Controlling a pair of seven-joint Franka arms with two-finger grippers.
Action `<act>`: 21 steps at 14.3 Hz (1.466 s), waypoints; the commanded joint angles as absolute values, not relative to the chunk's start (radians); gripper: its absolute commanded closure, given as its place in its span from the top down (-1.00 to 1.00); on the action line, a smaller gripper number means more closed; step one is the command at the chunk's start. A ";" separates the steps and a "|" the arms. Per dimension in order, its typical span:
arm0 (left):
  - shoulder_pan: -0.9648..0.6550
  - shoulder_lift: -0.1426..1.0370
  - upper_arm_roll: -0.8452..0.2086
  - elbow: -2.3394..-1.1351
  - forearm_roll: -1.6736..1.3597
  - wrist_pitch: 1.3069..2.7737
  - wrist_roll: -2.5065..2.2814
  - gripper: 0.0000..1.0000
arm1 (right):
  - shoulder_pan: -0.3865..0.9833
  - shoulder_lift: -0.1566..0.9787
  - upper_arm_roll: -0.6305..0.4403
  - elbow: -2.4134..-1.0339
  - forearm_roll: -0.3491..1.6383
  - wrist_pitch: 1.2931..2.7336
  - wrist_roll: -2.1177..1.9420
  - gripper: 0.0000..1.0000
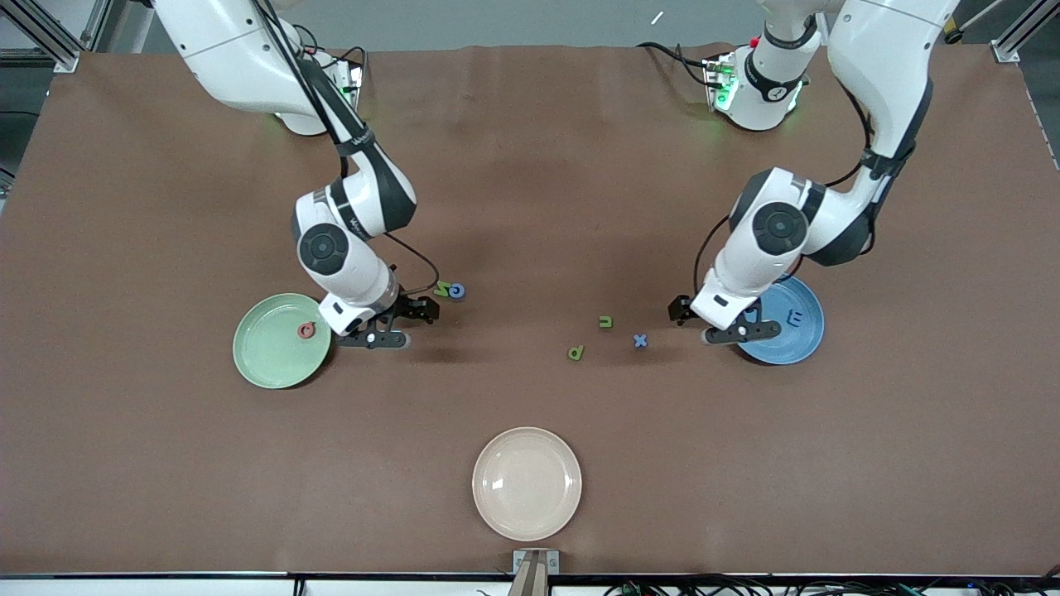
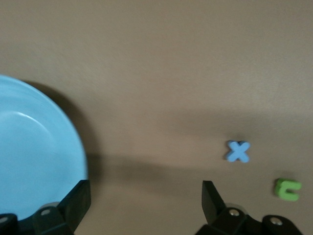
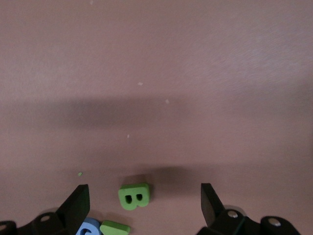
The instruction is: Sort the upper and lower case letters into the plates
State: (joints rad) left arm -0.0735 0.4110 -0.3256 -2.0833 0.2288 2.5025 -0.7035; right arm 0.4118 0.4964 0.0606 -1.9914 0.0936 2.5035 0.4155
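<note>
While a brown mat [image 1: 530, 165] covers the table, the left gripper [image 1: 729, 327], fingers spread and empty, hangs at the blue plate's [image 1: 799, 339] rim. The right gripper [image 1: 385, 327], likewise open, hangs beside the green plate [image 1: 269, 352] holding a red letter [image 1: 306, 331]. Loose letters [image 1: 605, 322] lie between; a cream plate [image 1: 527, 484] sits nearest the camera.

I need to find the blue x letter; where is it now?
In the front view, the blue x lies on the table toward the left arm's end, between the green p and the blue plate, just nearer the camera than the green u.
</note>
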 commanded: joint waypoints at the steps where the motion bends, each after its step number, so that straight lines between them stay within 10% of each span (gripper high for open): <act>1: -0.101 0.495 -0.325 -2.010 0.325 2.490 -0.866 1.00 | 0.437 0.495 0.052 -2.039 0.081 2.571 0.419 0.99; 11: -0.146 0.595 -0.327 -1.936 0.374 2.531 -0.933 0.99 | 0.454 0.538 0.046 -2.063 0.000 2.628 0.419 0.33; 21: -0.198 0.687 -0.325 -1.839 0.373 2.531 -0.911 0.74 | 0.405 0.519 0.048 -2.045 0.003 2.597 0.440 -0.99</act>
